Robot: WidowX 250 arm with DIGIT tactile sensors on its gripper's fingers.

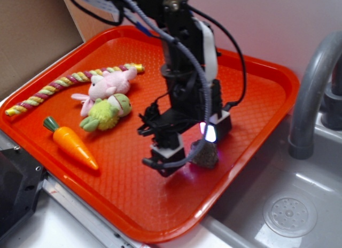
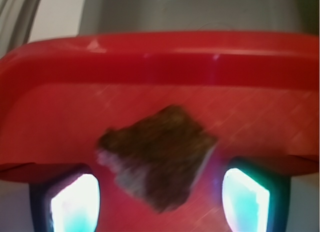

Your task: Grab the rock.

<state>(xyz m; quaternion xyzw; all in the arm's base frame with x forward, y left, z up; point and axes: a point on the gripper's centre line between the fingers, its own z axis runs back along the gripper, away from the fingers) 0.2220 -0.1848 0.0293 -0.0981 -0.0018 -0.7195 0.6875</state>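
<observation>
Straddling the rock (image 2: 157, 159), your claw (image 1: 192, 146) hangs low over the tray (image 1: 133, 194) with its two pads spread apart — one lit pad (image 2: 75, 204) sits on each side of the stone in the wrist view, and neither seems to press on it yet. You want that spacing: the stone lies between the jaws, but the claw should still move a little toward the sink before closing, in my judgement. From the exterior view the rock (image 1: 206, 154) sits on the tray floor almost under the claw, tucked against the pad with the glowing light.

Mind the shape. The stone is lumpy and angular, brown-grey, with a rough, pitted skin; its corners jut unevenly, so the pads may meet a point rather than a flat face, and it could twist as you squeeze. The wrist picture is blurred, so you cannot tell how much clearance each side has.

Beyond the claw, the tray is glossy orange-red plastic with a fine cross-hatched floor and a raised, rounded rim. Well apart from the claw lie a smooth orange toy carrot (image 1: 72, 142), a green plush toy (image 1: 107, 114) touching a pink plush bunny (image 1: 109, 85), and a twisted rope toy (image 1: 59, 87) — all soft or slick, none in your way. Off the tray's right side stands a grey faucet (image 1: 312, 93) over a sink (image 1: 288, 216).
</observation>
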